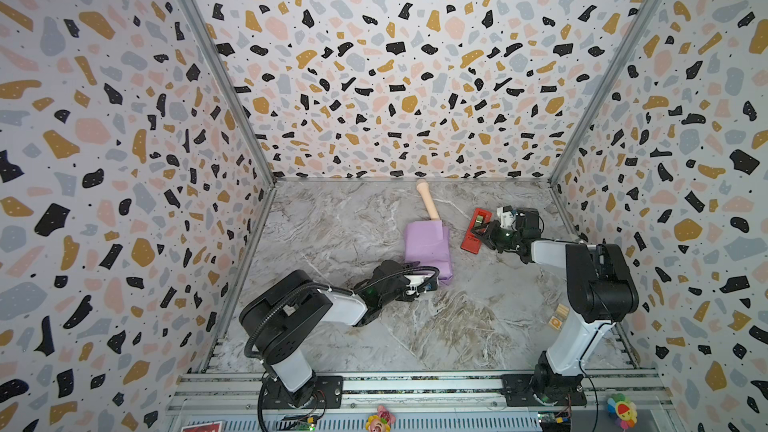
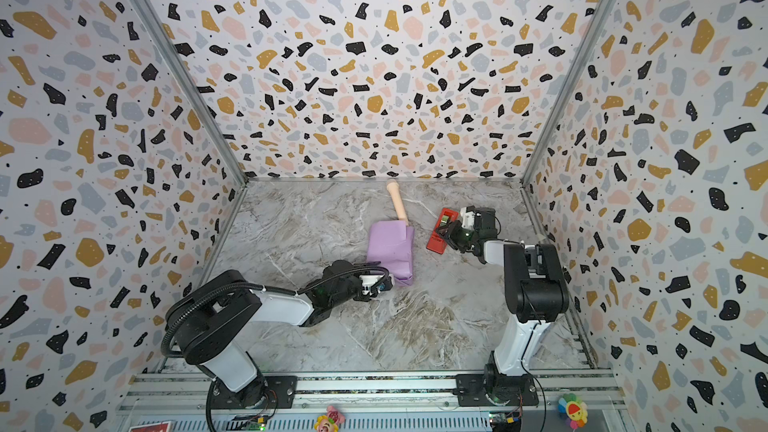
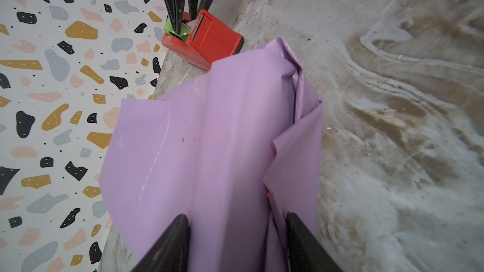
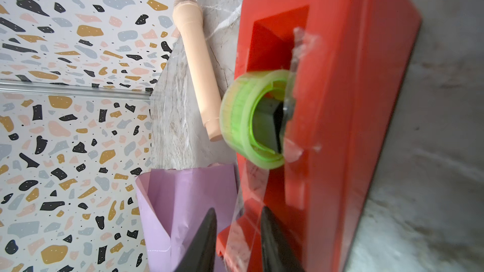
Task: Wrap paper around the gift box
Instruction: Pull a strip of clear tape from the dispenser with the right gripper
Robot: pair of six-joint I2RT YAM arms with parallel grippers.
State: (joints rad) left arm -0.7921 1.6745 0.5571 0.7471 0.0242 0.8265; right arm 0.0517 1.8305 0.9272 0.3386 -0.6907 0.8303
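Observation:
The paper (image 1: 428, 249) (image 2: 392, 249) shows its lilac face, folded into a box-shaped parcel in the middle of the table. The gift box is hidden. My left gripper (image 1: 434, 281) (image 3: 237, 217) is at the parcel's near end, its two fingers pressed against opposite sides of the paper (image 3: 209, 139). My right gripper (image 1: 480, 233) (image 4: 238, 209) hovers over the red tape dispenser (image 1: 469, 243) (image 4: 340, 74), to the right of the parcel. A clear tape strip (image 4: 243, 221) runs from the green roll (image 4: 235, 116) into the gap between its jaws, which still stand apart.
A beige toy microphone (image 1: 428, 201) (image 4: 199, 69) lies behind the parcel, pointing to the back wall. Small wooden blocks (image 1: 559, 315) sit near the right arm's base. Patterned walls close the table on three sides.

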